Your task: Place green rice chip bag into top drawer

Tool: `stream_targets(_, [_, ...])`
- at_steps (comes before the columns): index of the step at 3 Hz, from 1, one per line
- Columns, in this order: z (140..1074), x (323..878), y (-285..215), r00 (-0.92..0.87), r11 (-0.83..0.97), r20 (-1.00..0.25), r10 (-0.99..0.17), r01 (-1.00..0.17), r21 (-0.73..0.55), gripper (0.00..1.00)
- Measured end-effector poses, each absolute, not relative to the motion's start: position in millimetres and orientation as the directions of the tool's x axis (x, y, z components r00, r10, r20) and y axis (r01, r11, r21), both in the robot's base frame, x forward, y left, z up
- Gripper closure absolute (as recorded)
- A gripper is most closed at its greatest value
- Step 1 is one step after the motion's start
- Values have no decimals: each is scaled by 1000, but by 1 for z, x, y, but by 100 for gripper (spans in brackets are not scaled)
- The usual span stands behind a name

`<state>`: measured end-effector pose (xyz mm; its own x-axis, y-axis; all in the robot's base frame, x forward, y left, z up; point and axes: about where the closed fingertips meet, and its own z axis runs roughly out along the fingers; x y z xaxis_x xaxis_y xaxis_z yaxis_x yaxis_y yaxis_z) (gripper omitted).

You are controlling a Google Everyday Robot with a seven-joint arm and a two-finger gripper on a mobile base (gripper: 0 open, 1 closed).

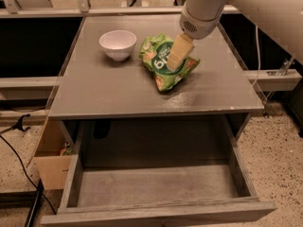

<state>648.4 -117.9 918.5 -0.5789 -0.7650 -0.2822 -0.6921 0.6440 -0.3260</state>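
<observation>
The green rice chip bag [161,65] lies crinkled on the grey tabletop [113,89], just right of the white bowl [118,44]. My gripper [177,56] hangs from the white arm directly over the bag's right half, its tan fingers [180,48] pointing down at the bag and covering part of the label. The top drawer [156,186] is pulled open below the table's front edge, with nothing on its bare grey bottom.
A cardboard box [49,162] stands on the floor left of the drawer, with black cables [19,150] beside it. Rails and shelving run behind and to both sides of the table. The speckled floor [279,160] lies to the right.
</observation>
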Motion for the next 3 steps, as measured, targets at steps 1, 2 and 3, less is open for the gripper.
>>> stream_targets(1, [916,659,-92,-601,672,-302,-740,-679,-298,0])
stream_targets(2, [914,662,-74,-608,681,-310,-731,-678,-276,0])
stream_targets(3, [910,659,-59,-604,678,-314,-733,-689,-258,0])
